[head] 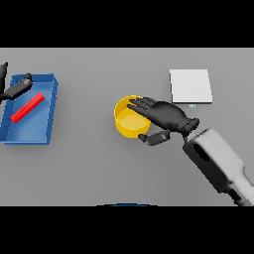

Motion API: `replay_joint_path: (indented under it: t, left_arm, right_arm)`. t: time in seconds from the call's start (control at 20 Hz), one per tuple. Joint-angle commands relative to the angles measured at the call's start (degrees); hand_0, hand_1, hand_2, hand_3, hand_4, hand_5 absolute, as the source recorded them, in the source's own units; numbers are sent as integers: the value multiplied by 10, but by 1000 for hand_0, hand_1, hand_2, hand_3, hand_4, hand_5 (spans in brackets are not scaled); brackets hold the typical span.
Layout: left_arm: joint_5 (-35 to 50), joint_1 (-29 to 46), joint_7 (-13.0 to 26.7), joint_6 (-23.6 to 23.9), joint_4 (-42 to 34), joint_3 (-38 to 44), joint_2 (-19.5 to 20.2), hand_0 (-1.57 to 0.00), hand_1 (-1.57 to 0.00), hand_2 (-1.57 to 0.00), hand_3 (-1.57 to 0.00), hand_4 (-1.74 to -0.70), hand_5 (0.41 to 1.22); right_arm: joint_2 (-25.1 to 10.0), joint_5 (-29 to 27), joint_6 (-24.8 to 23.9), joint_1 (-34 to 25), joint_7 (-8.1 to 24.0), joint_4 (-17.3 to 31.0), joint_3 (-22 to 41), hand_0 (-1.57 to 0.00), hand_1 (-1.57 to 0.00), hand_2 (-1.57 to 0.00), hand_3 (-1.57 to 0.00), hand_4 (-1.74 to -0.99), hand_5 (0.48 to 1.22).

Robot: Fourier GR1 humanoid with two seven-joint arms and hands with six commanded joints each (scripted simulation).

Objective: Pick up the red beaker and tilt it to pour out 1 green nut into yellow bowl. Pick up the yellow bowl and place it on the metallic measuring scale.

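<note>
- Right robot hand [166,115] over the yellow bowl [130,123], fingers spread across its rim, thumb below, not clamped.
- Metallic measuring scale [190,86] up and right of it.
- Left robot hand [15,89] far off.

Quick rundown of where everything sits on the grey surface [99,168]

The round yellow bowl [130,123] is about in the middle, and the flat square metallic measuring scale [191,86] is off to its right and further back, well apart from it. The right hand [163,115] is over the bowl's right rim. Way over on the left is a blue rectangular tray [31,131] with the long red beaker [28,107] lying inside it, and the left hand [15,89] is over the tray's far left corner.
</note>
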Motion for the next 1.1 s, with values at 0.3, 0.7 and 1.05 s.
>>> replay_joint_path:
  t: [0.3, 0.7, 1.05]
  left_arm:
    - [-1, -5, -4, -8, 12, -3, -5, 1, 1, 1, 1, -795, 732]
    - [0, -3, -4, -8, 7, 1, 3, 1, 1, 1, 1, -798, 736]
    - [0, -6, -15, -9, 14, 2, -1, 1, 1, 1, 1, -792, 723]
  right_arm:
    - [27, 7, 33, -63, -27, 89, 31, 1, 1, 1, 1, -1250, 681]
    - [32, 33, 66, -90, -19, 136, 66, 1, 1, 1, 1, -1306, 681]
    - [41, 49, 77, -102, -5, 152, 85, -93, -107, -133, -160, -1362, 820]
